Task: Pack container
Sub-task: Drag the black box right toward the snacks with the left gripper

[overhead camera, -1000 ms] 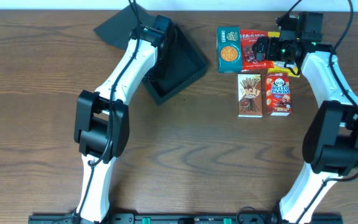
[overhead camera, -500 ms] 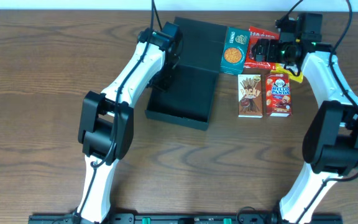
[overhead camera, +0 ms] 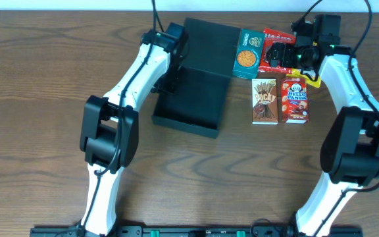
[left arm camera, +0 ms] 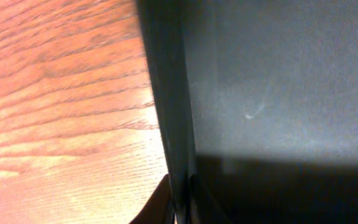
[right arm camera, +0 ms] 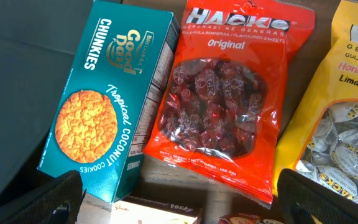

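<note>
**Left gripper clamping the container, right gripper spread over snacks**

A brown wooden table [overhead camera: 45,131] is carrying everything. Nearest the arm bases, a Pocky box [overhead camera: 264,101] and a Hello Panda box [overhead camera: 295,99] are lying side by side. Just left of them the container [overhead camera: 196,99] is sitting open, its flap lid [overhead camera: 206,39] lying back behind it. The left gripper [left arm camera: 178,208] is pinching the container's left wall. Farther back, the right gripper [right arm camera: 179,205] is hovering, fingers wide apart, over a teal cookie box [right arm camera: 110,99], a red Hacks bag [right arm camera: 229,106] and a yellow bag [right arm camera: 340,124].
</note>
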{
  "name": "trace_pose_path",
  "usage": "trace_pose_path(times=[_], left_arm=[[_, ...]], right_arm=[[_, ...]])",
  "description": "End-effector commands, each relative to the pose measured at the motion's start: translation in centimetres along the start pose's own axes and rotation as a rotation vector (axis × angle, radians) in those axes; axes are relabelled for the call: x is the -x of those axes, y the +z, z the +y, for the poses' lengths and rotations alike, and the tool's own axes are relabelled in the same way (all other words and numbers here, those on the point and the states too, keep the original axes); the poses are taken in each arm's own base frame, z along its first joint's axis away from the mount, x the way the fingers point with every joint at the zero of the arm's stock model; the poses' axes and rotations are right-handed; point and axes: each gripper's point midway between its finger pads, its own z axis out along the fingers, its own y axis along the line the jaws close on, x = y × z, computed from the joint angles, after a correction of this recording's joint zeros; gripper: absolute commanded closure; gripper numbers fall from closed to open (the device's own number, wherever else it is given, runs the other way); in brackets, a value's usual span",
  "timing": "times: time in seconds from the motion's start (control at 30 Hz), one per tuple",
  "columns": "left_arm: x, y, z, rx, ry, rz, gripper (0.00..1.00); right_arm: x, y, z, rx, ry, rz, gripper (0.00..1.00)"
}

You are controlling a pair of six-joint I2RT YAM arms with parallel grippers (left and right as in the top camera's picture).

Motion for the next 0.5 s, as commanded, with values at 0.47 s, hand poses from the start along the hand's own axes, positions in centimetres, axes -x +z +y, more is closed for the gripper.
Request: trace_pose_path(times=[0.47], left_arm=[[-1.7,0.9,0.7,0.01,-0.354,0.053,0.94]], right_arm=[[0.6,-0.4,0.7,0.034,-0.013,-0.015,0.01]])
